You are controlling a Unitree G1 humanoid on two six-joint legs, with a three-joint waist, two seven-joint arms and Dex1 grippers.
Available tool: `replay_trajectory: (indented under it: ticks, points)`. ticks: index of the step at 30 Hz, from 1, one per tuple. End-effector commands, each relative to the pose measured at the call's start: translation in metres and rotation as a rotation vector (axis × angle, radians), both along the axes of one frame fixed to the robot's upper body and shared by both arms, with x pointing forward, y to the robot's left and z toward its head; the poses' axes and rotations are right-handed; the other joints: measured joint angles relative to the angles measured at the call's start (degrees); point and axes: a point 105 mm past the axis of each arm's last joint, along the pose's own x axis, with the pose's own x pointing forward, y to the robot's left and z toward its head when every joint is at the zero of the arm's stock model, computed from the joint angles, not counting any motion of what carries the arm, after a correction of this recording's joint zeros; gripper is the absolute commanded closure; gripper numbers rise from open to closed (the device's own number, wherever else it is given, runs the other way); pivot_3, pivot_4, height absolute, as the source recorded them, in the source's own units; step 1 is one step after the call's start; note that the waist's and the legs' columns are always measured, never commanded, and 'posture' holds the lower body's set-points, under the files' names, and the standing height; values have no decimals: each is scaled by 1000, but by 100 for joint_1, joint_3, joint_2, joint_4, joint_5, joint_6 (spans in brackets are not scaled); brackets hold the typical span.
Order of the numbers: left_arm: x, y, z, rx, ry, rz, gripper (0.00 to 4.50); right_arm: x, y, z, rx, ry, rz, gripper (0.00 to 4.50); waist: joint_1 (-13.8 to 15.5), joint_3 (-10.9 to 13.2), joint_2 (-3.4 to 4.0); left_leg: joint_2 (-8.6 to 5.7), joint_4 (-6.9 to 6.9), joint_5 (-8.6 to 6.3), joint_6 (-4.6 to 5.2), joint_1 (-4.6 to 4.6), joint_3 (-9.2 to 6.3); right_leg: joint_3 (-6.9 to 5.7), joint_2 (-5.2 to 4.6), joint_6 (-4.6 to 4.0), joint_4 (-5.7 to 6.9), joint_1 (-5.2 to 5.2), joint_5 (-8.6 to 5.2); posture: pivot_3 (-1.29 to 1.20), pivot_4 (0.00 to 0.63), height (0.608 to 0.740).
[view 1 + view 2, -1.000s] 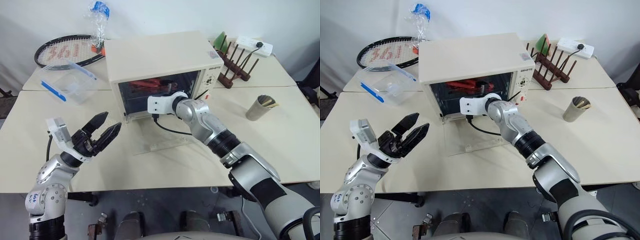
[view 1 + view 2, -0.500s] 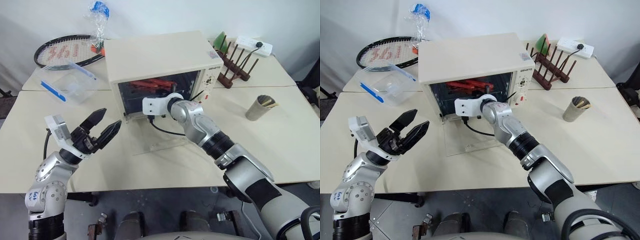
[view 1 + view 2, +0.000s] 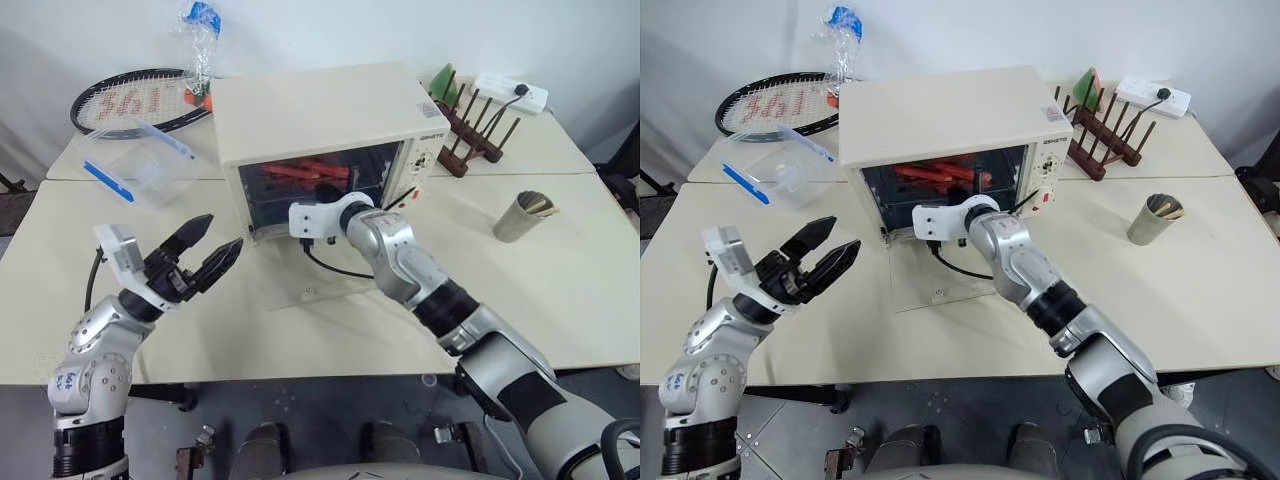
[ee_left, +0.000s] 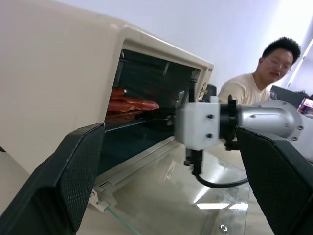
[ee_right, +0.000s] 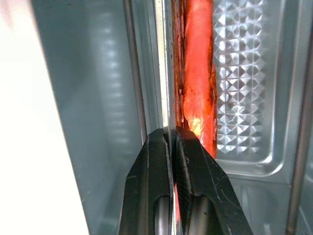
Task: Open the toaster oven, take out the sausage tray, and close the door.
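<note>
Tabletop oven interior: right fingers (image 5: 171,134), spread a second ago, now pinching the sausage tray (image 5: 234,98) rim; left fingers (image 3: 205,255) spread.

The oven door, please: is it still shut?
No, the door lies folded down flat on the table in front of the toaster oven.

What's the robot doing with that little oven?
The robot is getting food out of the boxy cream-white toaster oven. The oven's clear glass door already lies open, flat on the table. The right hand reaches inside, pinched shut on the edge of the silvery metal tray of red-orange sausages. The left hand hangs open beside the oven, holding nothing.
</note>
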Motion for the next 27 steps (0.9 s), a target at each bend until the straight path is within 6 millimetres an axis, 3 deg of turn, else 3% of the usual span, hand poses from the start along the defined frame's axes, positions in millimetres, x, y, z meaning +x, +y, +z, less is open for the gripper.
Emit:
replay_trajectory:
  ticks: [1,16,27]
  points:
    - [-2,-3,5,26,-27,-35,0,-11,-4,15,16,-65,21,4454,5,0,0,0,-1,0,0,0,0,0,0,0,0,-1,0,0,150,740]
    - [6,13,0,90,21,-97,0,-52,-30,-4,-61,-86,57,4454,31,0,-1,0,0,0,0,0,2,-1,0,0,-5,0,0,0,150,740]
    - [6,17,-3,64,10,-113,0,-79,-38,-2,-78,-80,96,4454,38,1,-1,-1,-1,-1,1,-1,2,-2,-1,0,-7,2,0,0,150,740]
